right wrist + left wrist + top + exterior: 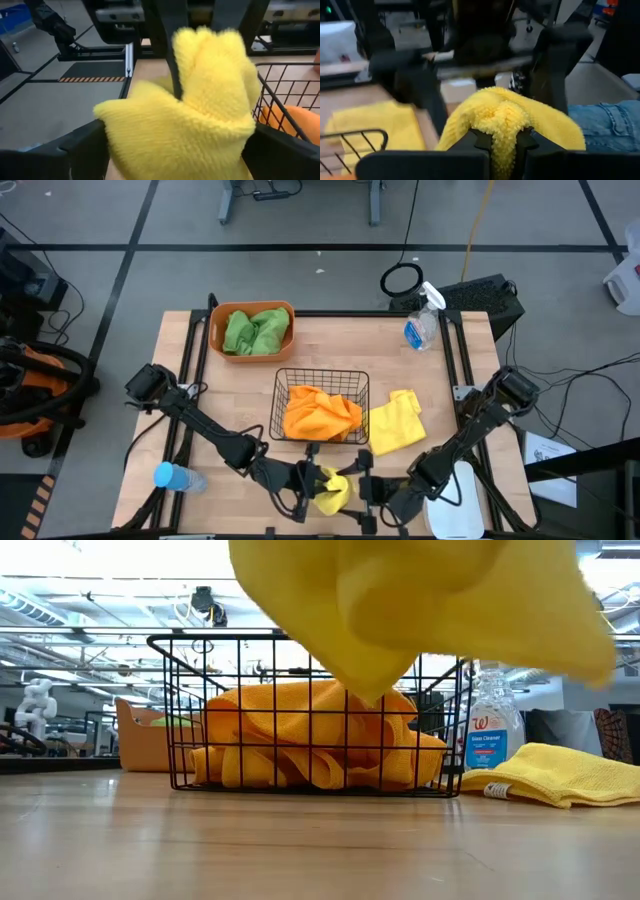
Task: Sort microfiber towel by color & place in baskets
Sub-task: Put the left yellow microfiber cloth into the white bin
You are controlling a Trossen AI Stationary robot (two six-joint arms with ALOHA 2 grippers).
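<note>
Table (330, 345): pale wood planks, smooth, low sheen. Black basket (321, 406): thin wire mesh, looks like dark coated metal. Orange tub (216, 330): plain moulded plastic, smooth. White bin (461, 502): smooth plastic. All towels are fuzzy matt cloth: yellow towel (195, 125) shows short looped pile up close, orange towels (310, 745) and green towels (256, 331) same nap. Spray bottle (495, 730): clear glossy plastic, paper-look label. Grippers: matt black.
</note>
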